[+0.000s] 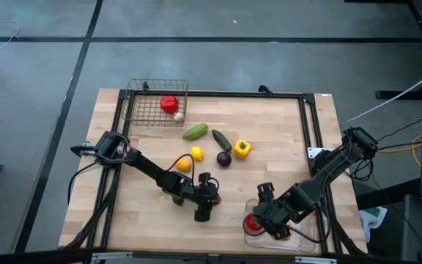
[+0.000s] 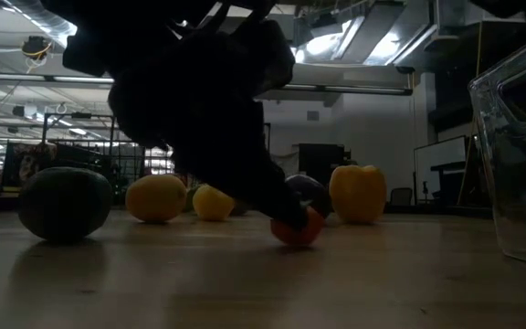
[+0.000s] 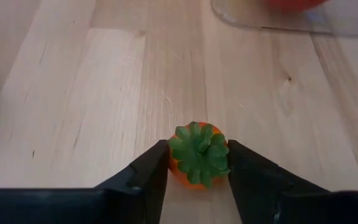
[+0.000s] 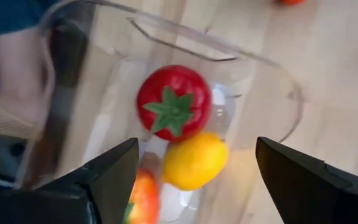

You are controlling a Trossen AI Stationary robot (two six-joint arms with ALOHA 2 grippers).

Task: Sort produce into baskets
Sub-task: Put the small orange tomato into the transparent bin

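- High view: the left gripper (image 1: 204, 214) sits low near the front edge of the surface (image 1: 284, 147), left of the tray (image 1: 306, 238) at the front right corner. The right gripper (image 1: 269, 224) hangs over the tray, above a tomato (image 1: 252, 222) inside it. The wire basket (image 1: 156, 103) stands at the back left corner with a red fruit (image 1: 169, 104) and a white piece (image 1: 179, 115) in it. In the middle lie a cucumber (image 1: 195, 132), a darker green vegetable (image 1: 221, 140), a yellow pepper (image 1: 242, 149), a purple fruit (image 1: 224, 158), a lemon (image 1: 196, 153) and an orange one (image 1: 184, 164).
- Low view: the left arm comes down onto a small orange-red piece (image 2: 297, 228) resting on the surface; a dark green fruit (image 2: 65, 203) lies off to one side of it.
- Left wrist view: the left gripper (image 3: 197, 163) brackets an orange piece with a green leafy top (image 3: 197, 154). Each finger touches a side, so it looks closed on it, still on the wood.
- Right wrist view: the right gripper (image 4: 194, 168) is spread wide and empty over the tray (image 4: 272, 74), which holds the tomato (image 4: 173, 102), a yellow fruit (image 4: 194, 160) and an orange-red one (image 4: 143, 199).
- Step in hand: I judge the left arm is picking the orange piece. Next it needs a lift clear of the surface, then a carry to the right container.
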